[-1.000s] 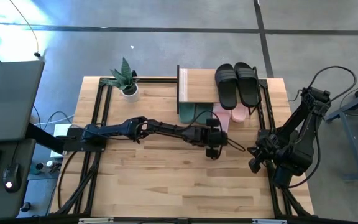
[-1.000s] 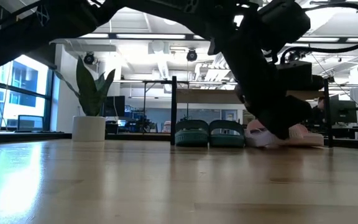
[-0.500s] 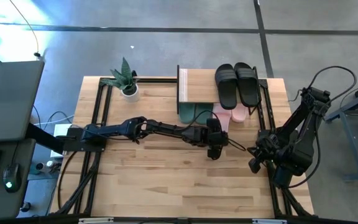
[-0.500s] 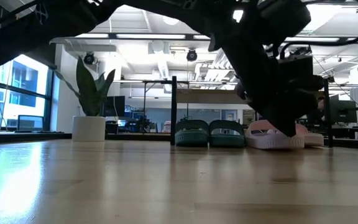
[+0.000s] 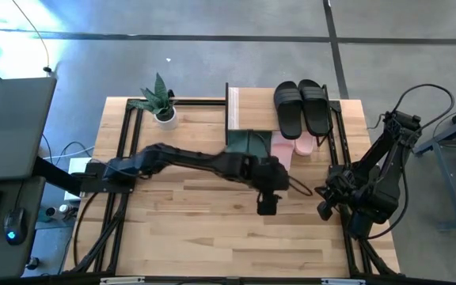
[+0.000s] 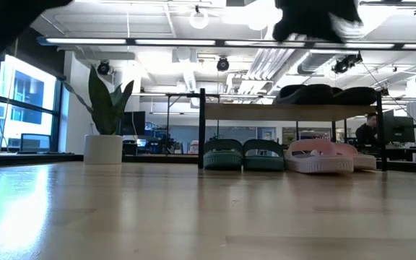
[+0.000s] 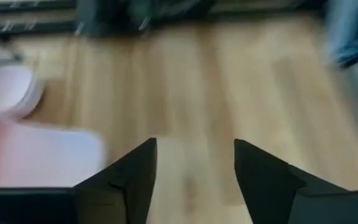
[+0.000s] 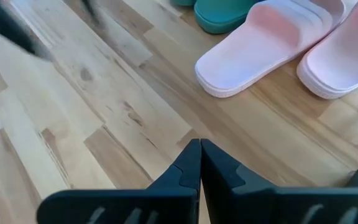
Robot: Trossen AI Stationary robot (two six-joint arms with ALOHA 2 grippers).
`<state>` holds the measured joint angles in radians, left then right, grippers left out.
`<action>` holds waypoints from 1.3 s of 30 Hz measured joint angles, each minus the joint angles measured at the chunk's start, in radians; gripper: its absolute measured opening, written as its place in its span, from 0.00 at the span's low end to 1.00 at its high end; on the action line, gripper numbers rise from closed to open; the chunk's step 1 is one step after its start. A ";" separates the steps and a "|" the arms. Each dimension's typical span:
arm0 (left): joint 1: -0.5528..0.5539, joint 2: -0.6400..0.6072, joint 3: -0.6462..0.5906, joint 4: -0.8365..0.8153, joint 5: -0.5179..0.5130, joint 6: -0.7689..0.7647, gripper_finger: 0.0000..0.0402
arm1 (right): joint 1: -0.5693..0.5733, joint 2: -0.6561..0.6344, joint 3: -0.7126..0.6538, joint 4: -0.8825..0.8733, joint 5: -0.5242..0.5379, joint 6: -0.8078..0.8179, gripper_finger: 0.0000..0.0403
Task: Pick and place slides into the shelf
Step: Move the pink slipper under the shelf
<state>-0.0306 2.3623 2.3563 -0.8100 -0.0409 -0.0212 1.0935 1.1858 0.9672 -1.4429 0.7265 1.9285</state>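
Note:
The shelf (image 5: 252, 111) stands at the table's far edge. The black slides (image 5: 302, 107) lie soles down on the right end of its top board, also visible in the low view (image 6: 323, 94). The light pink slides (image 5: 291, 146) sit on the tabletop under the shelf, heels toward the near side (image 6: 320, 156). My left gripper (image 5: 266, 206) hangs open above the table, just near of the pink pair, and holds nothing; a pink slide (image 7: 23, 149) shows blurred in its wrist view (image 7: 194, 171). My right gripper (image 8: 199, 158) is shut and waits by the table's right edge (image 5: 327, 207).
A teal-green pair of slides (image 6: 244, 154) sits under the shelf left of the pink pair, partly hidden by my left arm from above. A potted plant (image 5: 162, 101) stands at the far left. Bare wood (image 5: 212, 229) spans the table's near half.
My left gripper has drawn back from the pink slides toward the table's near edge and has risen; in the low view it has gone up from in front of the pink pair to the picture's top. The pink slides stay under the shelf.

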 joint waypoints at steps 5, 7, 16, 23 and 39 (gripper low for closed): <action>0.008 -0.144 0.000 -0.057 0.192 -0.021 0.39 | 0.000 -0.001 0.000 -0.002 0.006 0.000 0.00; 0.006 -0.199 0.000 -0.099 0.235 -0.014 0.35 | 0.000 -0.002 0.000 -0.003 0.006 -0.001 0.00; -0.026 -0.399 0.000 -0.229 0.347 0.028 0.20 | -0.003 -0.002 0.000 0.031 0.016 -0.064 0.00; -0.057 -0.472 -0.019 -0.292 0.348 0.060 0.08 | -0.023 -0.002 0.000 0.103 0.027 -0.164 0.00; -0.055 -0.681 -0.565 0.090 0.406 -0.117 0.04 | -0.176 -0.001 0.001 0.352 -0.051 -0.614 0.13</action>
<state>-0.0860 1.6817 1.7915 -0.7196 0.3656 -0.1385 0.9173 1.1846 0.9680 -1.0912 0.6760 1.3146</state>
